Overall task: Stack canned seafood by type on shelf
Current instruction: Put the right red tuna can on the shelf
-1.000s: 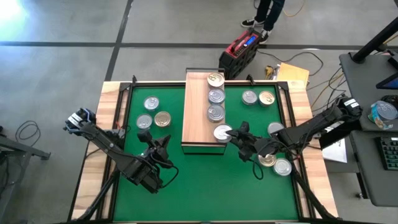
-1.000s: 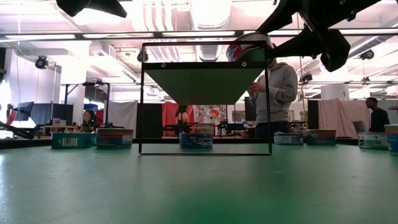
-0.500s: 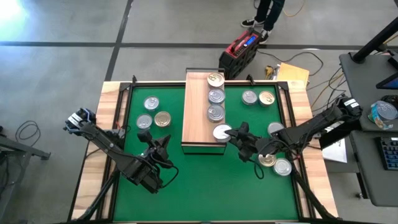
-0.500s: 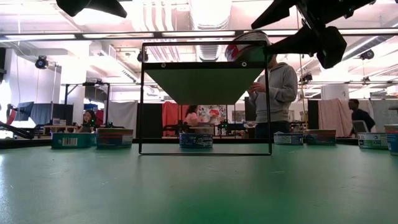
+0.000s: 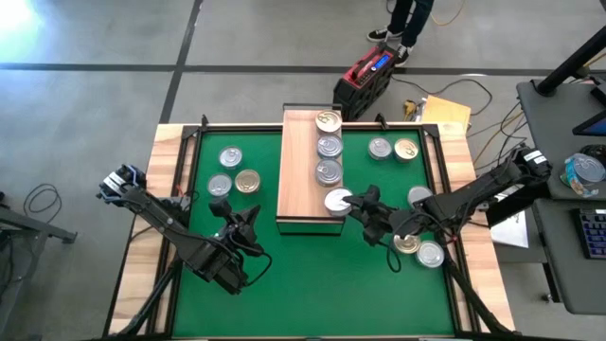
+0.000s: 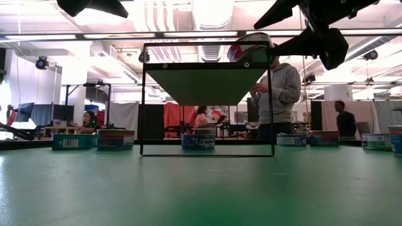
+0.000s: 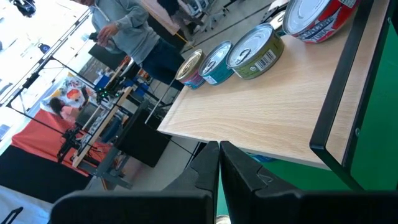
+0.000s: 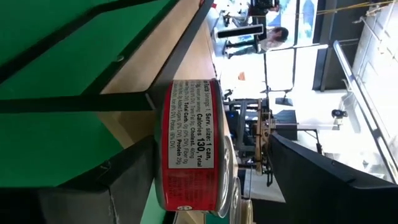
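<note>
Red tin at your shelf's near end
Your right gripper [image 5: 352, 205] stands with jaws spread around the red-labelled tin [image 5: 338, 201] on the shelf [image 5: 298, 170]; left gripper [image 5: 248, 224] has jaws closed, empty.

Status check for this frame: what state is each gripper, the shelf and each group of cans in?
left gripper: fingers shut, holding nothing, left of the shelf.
right gripper: fingers open around the red-label can.
red-label can: on the shelf's near end, a gap to one finger.
shelf: four cans in one row, none stacked.
loose cans: lids up on the green mat, both sides of the shelf.
</note>
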Motion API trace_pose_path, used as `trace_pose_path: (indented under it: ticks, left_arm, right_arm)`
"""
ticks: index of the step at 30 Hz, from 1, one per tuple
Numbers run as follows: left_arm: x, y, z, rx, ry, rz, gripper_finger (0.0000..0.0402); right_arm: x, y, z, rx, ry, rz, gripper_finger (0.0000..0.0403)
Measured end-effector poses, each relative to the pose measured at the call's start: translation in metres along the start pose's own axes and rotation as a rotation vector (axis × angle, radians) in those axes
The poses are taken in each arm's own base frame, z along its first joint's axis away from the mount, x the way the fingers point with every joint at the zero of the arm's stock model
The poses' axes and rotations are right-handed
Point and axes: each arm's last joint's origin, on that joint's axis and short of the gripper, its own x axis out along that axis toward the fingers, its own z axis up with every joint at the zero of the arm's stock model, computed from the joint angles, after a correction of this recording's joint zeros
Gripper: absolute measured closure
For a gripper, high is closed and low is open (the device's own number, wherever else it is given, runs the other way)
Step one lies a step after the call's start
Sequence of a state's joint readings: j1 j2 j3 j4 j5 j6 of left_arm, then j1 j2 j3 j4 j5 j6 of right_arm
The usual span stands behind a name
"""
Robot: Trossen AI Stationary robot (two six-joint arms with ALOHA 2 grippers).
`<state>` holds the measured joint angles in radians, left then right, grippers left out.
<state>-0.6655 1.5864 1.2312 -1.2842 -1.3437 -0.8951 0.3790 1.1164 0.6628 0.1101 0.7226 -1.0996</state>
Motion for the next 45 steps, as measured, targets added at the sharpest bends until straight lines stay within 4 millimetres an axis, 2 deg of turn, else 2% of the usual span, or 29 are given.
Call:
trace_pose_path:
  ticks: [10,18,28,36,42,45]
  left_arm:
    - [0.000,0.000,0.000,0.000,0.000,0.000,0.0401]
    - [0.000,0.000,0.000,0.001,0.000,0.000,0.0401]
    - [0.000,0.000,0.000,0.000,0.000,0.000,0.0401]
    - [0.000,0.000,0.000,-0.001,0.000,0.000,0.0401]
    - [0.000,0.000,0.000,-0.002,0.000,0.000,0.0401]
    - [0.000,0.000,0.000,-0.004,-0.001,-0.001,0.0401]
  right_arm:
    - [0.001,-0.007,0.005,0.093,-0.092,-0.034,0.0129]
    - [0.002,-0.008,0.003,0.102,-0.093,-0.032,0.0142]
    - [0.002,-0.008,0.005,0.097,-0.131,-0.020,0.0137]
    - [0.001,-0.009,0.005,0.106,-0.136,-0.025,0.0154]
    - [-0.006,-0.024,0.006,0.228,-0.179,-0.098,0.0164]
    - [-0.013,-0.038,0.004,0.368,-0.200,-0.129,0.0176]
